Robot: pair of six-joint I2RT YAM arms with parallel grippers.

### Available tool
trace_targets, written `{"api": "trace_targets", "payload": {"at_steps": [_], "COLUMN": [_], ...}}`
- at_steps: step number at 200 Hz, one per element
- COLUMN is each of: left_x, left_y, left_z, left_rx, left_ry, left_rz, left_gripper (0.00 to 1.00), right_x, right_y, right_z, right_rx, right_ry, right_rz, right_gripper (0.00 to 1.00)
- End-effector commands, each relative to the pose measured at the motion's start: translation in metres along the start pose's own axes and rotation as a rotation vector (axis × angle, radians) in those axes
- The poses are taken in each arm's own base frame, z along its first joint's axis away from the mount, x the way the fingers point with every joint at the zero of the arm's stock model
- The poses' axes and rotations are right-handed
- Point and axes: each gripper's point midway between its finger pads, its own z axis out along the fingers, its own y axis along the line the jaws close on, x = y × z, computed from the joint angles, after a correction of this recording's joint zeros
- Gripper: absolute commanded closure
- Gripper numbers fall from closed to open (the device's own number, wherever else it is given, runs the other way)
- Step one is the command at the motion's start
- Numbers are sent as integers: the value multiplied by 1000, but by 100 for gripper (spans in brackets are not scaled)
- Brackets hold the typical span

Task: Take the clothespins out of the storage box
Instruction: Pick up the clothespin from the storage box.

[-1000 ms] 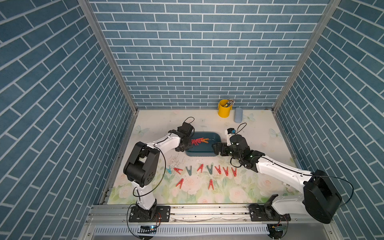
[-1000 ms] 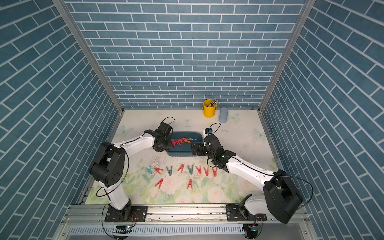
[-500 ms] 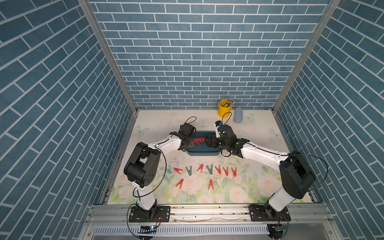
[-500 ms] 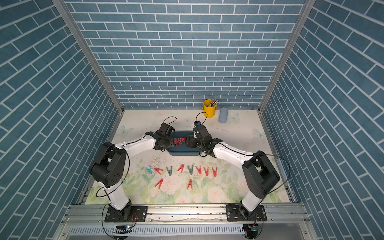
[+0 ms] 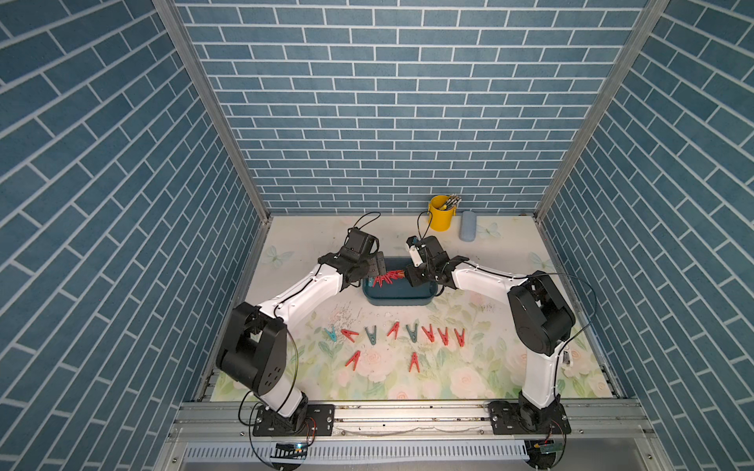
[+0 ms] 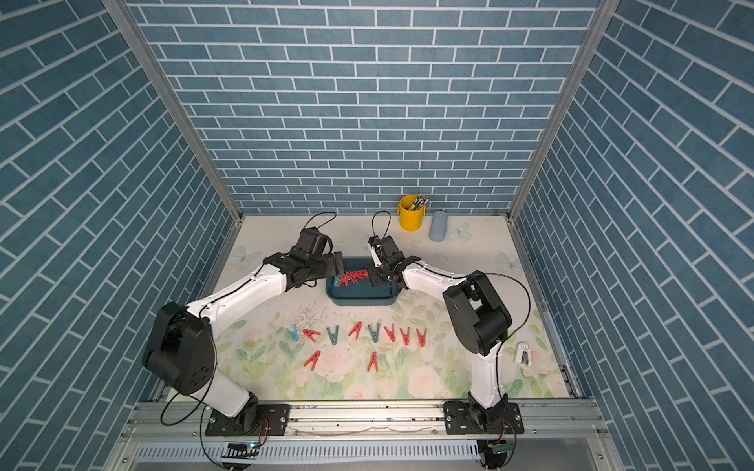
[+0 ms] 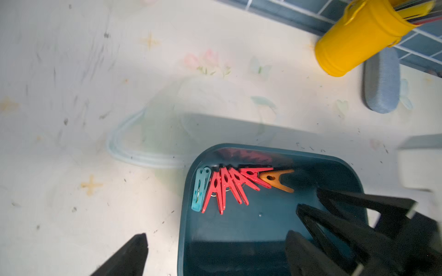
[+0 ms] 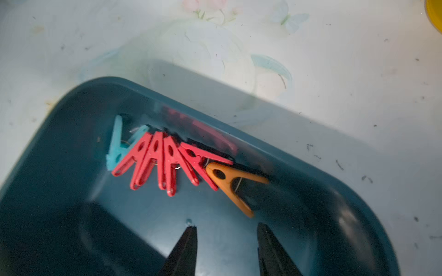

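Against the far wall of the storage box [image 8: 59, 148], six clothespins [image 8: 165, 162] lay fanned in a row: one teal, four red and one orange at the end. The right gripper [image 8: 226, 227] hovered close to the orange one, jaws partly apart and empty, while the left gripper [image 7: 216, 235] stood spread wide at the box's opposite end, holding nothing. Ten more pegs [image 5: 412, 332] lay on the floral table [image 5: 469, 367] nearer the robot.
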Motion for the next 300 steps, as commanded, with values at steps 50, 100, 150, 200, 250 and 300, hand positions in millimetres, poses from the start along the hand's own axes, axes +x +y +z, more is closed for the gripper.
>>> {"api": "trace_targets", "payload": {"at_steps": [50, 100, 150, 200, 250, 300], "left_x": [-20, -21, -18, -17, -15, -10], "left_y": [-16, -10, -5, -3, -3, 4], "left_z": [-24, -23, -18, -15, -16, -30], "left_rx": [82, 74, 67, 67, 71, 64], "left_ry": [-32, -29, -14, -8, -8, -20], "left_rz": [-1, -14, -19, -26, -43, -81], "left_gripper": [1, 1, 0, 0, 0, 0], "right_x": [20, 23, 24, 22, 18, 6], "right_y": [-11, -12, -12, -4, 4, 13], "right_z": [25, 40, 48, 40, 22, -11], "right_rx": [22, 18, 14, -14, -25, -44], "right_ry": [128, 144, 146, 126, 81, 16], "right_rz": [-194, -207, -209, -222, -223, -184], "right_gripper": [57, 58, 62, 81, 99, 100]}}
